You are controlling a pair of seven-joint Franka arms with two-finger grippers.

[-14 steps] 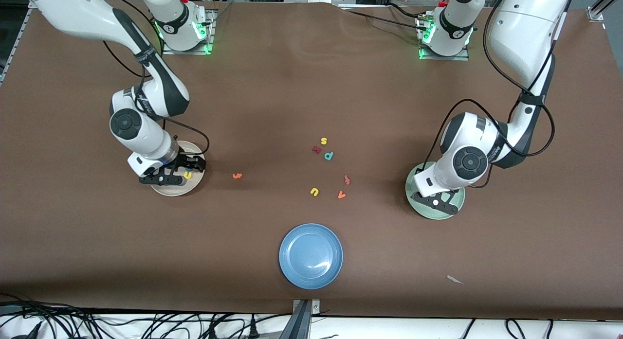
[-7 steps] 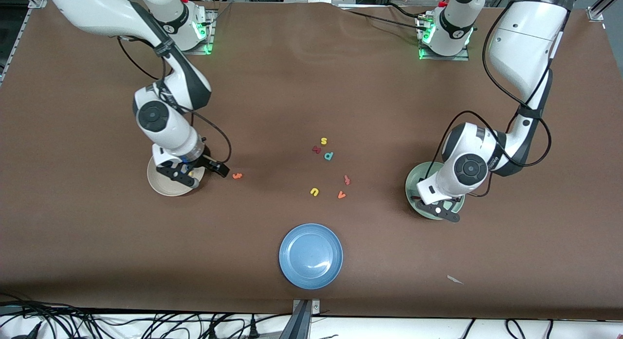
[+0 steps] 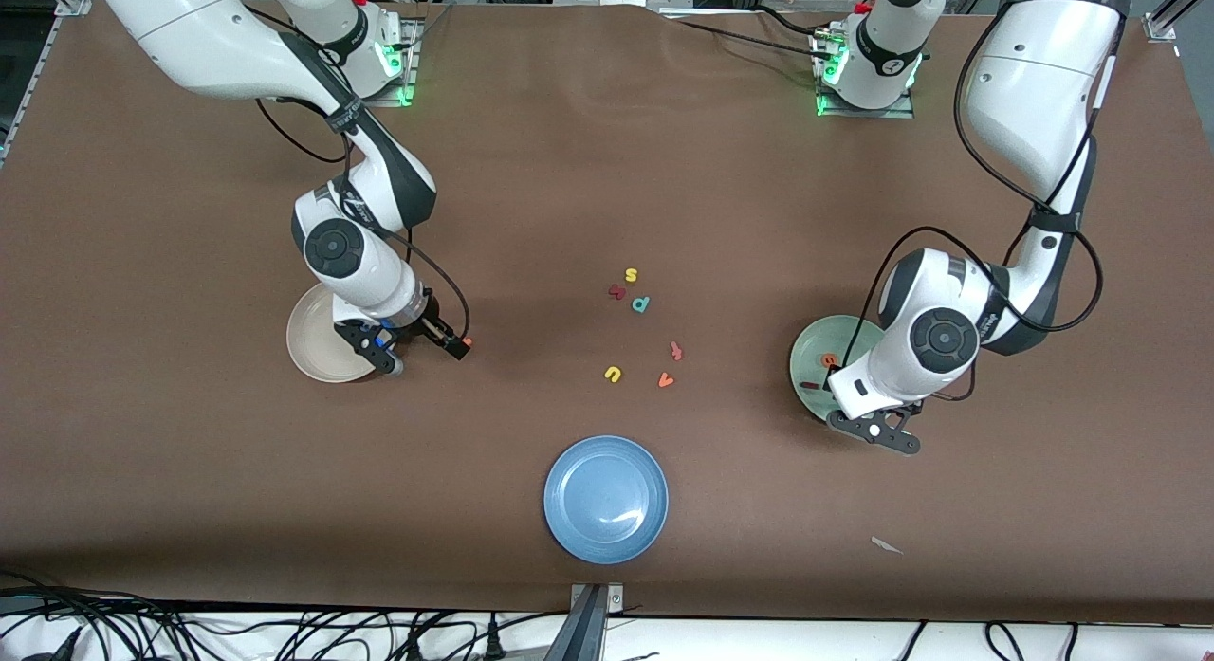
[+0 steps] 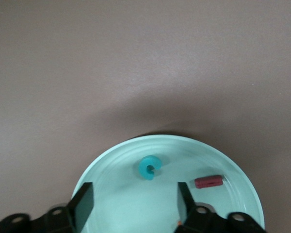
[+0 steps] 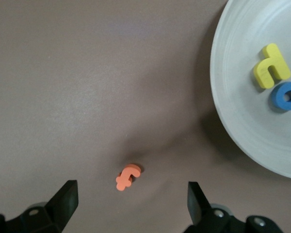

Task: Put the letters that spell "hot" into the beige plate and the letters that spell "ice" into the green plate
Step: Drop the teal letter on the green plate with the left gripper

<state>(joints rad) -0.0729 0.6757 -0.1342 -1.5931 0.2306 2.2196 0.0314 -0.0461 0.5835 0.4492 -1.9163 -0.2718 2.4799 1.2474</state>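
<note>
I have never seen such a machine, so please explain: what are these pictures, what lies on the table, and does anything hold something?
Two white robot arms work at a brown table. One picture looks down from a high camera; the other two come from cameras on the arms' wrists.

The right tool is open over an orange "t", which lies on the table beside the beige plate. That plate holds a yellow "h" and a blue "o".

The left tool is open over the green plate, which holds a teal "c" and a dark red "i".

Spare letters and a blue plate lie mid-table. Nothing is held.
</note>
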